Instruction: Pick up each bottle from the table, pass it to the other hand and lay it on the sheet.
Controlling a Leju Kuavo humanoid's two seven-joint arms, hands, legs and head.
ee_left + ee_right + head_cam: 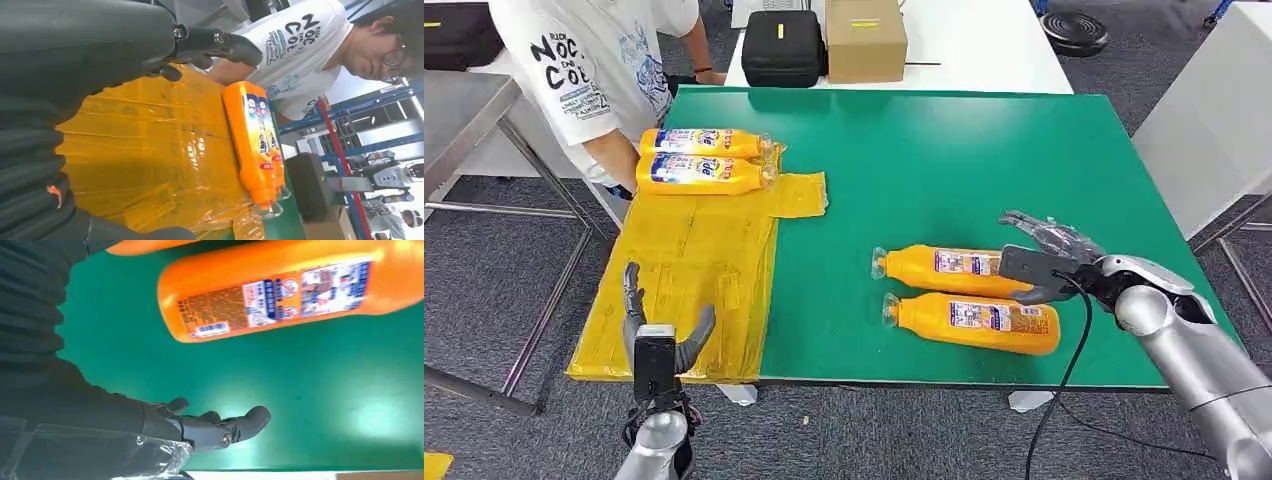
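Two orange bottles lie side by side on the yellow sheet [694, 260] at its far end, one [704, 142] behind the other [699, 173]; both bottles [252, 142] appear in the left wrist view too. Two more orange bottles lie on the green table [944, 160] at the right, the farther [949, 268] and the nearer [979, 322]. My right hand [1049, 258] hovers with fingers spread at the base end of the farther bottle, holding nothing. Bare green table lies beyond my right hand [210, 427]. My left hand [659, 340] stands open over the sheet's near edge.
A person in a white printed shirt [589, 70] stands at the table's far left corner, beside the sheet. A black case [782, 47] and a cardboard box [865, 38] sit on a white table behind. A cable [1064, 370] hangs from my right wrist.
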